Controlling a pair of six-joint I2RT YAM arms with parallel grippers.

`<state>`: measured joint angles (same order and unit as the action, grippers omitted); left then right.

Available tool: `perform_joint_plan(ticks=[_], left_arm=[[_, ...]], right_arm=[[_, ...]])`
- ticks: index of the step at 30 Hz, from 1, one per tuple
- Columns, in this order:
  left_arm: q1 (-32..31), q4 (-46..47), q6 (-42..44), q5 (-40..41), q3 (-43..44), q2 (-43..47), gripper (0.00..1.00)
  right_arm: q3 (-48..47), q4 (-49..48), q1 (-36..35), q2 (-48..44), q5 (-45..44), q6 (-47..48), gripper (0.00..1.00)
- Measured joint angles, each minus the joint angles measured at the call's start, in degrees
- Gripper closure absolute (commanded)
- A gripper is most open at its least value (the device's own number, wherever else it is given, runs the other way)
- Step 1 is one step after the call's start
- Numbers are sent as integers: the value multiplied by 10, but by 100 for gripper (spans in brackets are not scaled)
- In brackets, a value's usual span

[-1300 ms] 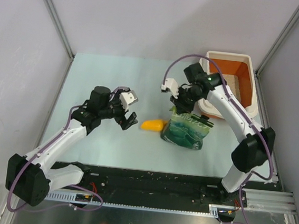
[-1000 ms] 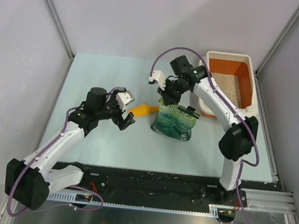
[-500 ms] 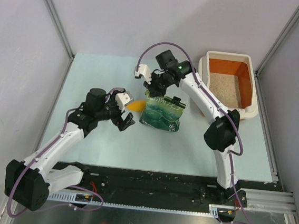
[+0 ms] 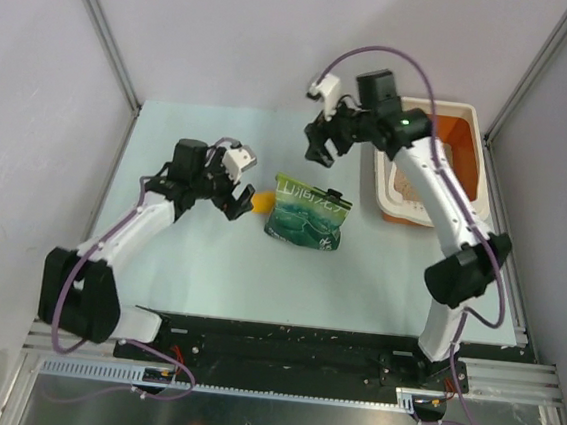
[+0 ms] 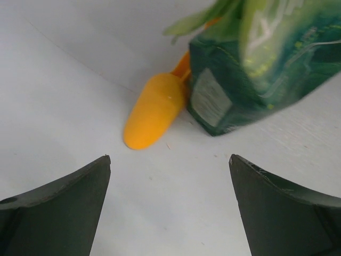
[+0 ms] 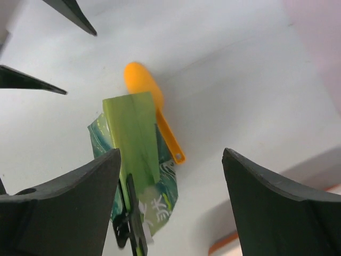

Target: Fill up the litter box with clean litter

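One litter box (image 4: pixel 460 129), one green bag (image 4: pixel 305 225), one orange scoop (image 4: pixel 260 202)

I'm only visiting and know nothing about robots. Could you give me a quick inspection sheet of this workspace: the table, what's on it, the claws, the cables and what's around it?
Surface: pale blue-green table.
Job's things: litter box at the far right corner, partly hidden by the right arm; pale litter lies inside.
Clutter: green bag standing mid-table; orange scoop against its left side.
Claws: left claw open, empty, facing the scoop; right claw open, empty, raised and apart from the bag.
Cables: a purple cable loops along each arm; no snag seen.
Surroundings: grey walls with metal corner posts.
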<state>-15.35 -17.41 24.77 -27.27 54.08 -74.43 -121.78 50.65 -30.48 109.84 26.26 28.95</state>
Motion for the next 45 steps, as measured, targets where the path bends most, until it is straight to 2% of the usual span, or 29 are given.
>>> perform_joint_plan(ticks=[9, 18, 25, 35, 39, 42, 45], left_arm=[[9, 2, 78, -39, 113, -196, 5], [8, -3, 99, -71, 213, -349, 11], [6, -16, 97, -75, 218, -377, 19], [1, -66, 97, -30, 244, -388, 23], [-2, -99, 115, -1, 265, -405, 34], [-2, -121, 132, 16, 266, -414, 35], [-2, -138, 145, 32, 266, -414, 41]], right_arm=[[151, -19, 60, -172, 22, -29, 16], [263, -9, 152, -216, 28, -45, 17], [303, 29, 151, -248, 69, 2, 17], [300, 47, 147, -218, 79, 37, 17], [292, 48, 145, -198, 79, 42, 18], [289, 48, 144, -191, 78, 43, 18], [288, 48, 144, -190, 78, 46, 18]])
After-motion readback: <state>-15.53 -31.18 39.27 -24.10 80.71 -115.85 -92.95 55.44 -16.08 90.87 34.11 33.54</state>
